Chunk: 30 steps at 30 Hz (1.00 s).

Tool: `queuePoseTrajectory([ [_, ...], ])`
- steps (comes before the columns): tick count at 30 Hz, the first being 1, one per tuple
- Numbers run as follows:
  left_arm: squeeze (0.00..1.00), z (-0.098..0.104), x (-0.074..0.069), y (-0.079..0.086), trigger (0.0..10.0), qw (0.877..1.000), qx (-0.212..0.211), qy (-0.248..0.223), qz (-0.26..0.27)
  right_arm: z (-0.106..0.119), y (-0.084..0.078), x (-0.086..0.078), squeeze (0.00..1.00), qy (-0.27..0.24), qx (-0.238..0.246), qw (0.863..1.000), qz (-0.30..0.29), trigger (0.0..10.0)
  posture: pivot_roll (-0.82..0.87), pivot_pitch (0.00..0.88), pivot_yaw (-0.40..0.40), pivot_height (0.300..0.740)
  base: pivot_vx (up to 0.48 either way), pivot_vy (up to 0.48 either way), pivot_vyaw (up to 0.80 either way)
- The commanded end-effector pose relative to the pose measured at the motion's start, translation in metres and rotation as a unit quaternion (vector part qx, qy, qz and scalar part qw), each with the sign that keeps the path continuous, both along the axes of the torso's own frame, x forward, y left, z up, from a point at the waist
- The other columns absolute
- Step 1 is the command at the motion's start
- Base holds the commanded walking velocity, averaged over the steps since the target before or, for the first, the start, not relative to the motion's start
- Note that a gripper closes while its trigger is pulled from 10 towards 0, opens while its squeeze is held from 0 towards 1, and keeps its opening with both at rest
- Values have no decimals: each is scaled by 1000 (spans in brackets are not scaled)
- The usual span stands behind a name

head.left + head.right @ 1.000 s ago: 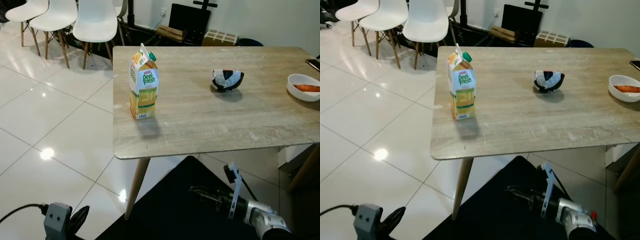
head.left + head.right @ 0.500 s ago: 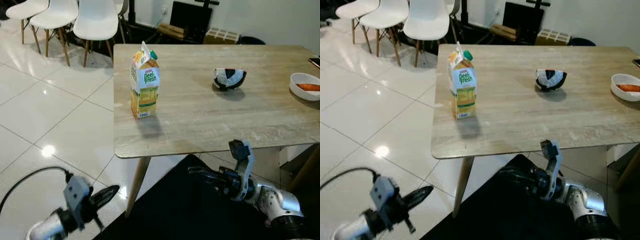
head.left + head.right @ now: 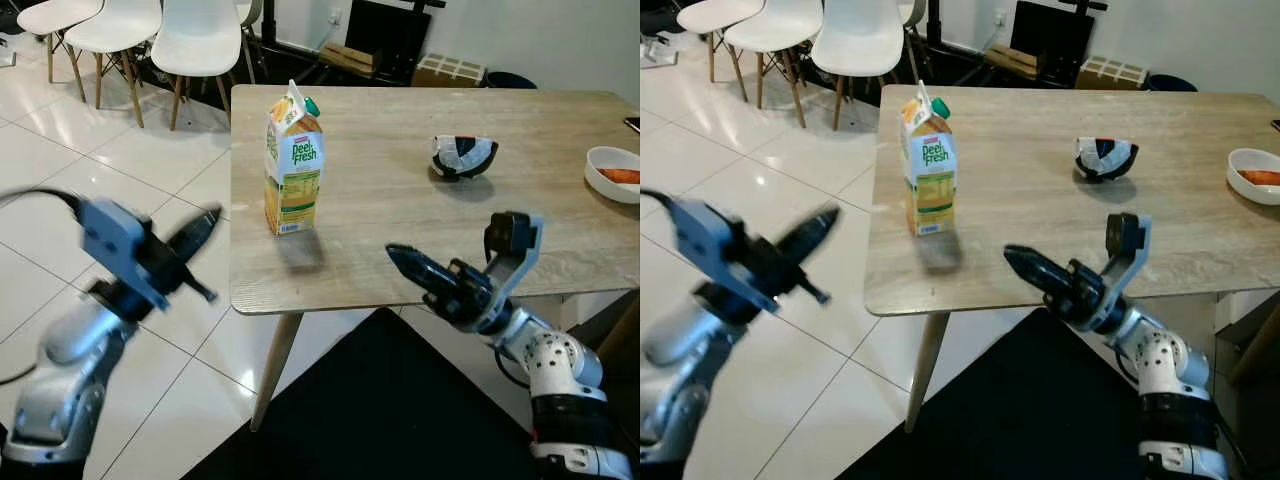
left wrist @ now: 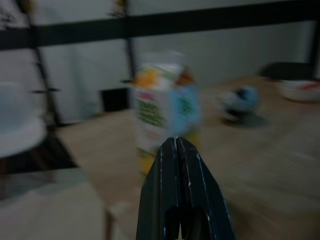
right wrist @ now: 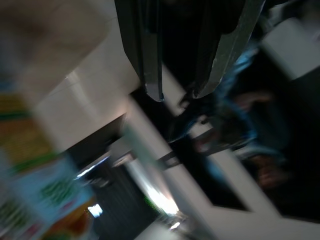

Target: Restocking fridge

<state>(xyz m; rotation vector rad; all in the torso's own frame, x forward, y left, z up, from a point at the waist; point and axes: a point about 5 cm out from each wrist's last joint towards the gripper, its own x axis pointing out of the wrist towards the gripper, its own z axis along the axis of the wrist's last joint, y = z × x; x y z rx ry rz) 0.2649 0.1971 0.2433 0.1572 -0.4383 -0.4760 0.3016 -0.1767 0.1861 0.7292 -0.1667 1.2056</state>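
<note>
The juice carton (image 3: 293, 165) stands upright near the left edge of the wooden table (image 3: 400, 250), sitting in the upper middle of the left eye frame, green cap on top, label facing the robot. Both arms are up around it. The left gripper (image 3: 200, 228) is out over the white floor at centre-left, off the table's edge and apart from the carton; in the left wrist view its fingers (image 4: 181, 175) are pressed flat together, pointing straight at the blurred carton (image 4: 165, 110). The right gripper (image 3: 405, 263) hovers over the table's front edge, lower right of the carton and near it but not touching. Its fingertips (image 5: 155, 75) appear slightly parted in the right wrist view, though motion blur makes that hard to confirm.

The step in hand looks like the reach for the carton. To do it well, the grasping fingers need to spread wider than the carton's body before closing in, then meet the flat side panels around mid-height, below the gabled top. It's tall, narrow and close to the edge, so a closed fingertip nudge could tip it. The dark-and-white item (image 3: 463, 158) and the white dish (image 3: 612, 172) sit well apart, far right.
</note>
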Motion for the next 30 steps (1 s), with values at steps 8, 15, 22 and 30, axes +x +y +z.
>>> queuePoseTrajectory([
  [8,0,30,30,9,10000,991,49,-22,122,8,-1,38,0,7,-15,983,-185,10000,-22,103,-60,740,0,0,0],
  [15,0,46,54,31,10000,977,38,-54,201,14,12,49,0,7,8,971,-237,10000,-21,107,-60,740,0,0,0],
  [22,0,44,76,53,10000,975,34,-37,217,14,21,57,0,3,6,965,-263,10000,-24,103,-55,740,0,0,0],
  [30,0,33,103,66,10000,982,26,14,188,10,47,59,0,-5,-33,964,-265,10000,-40,106,-44,740,0,0,0],
])
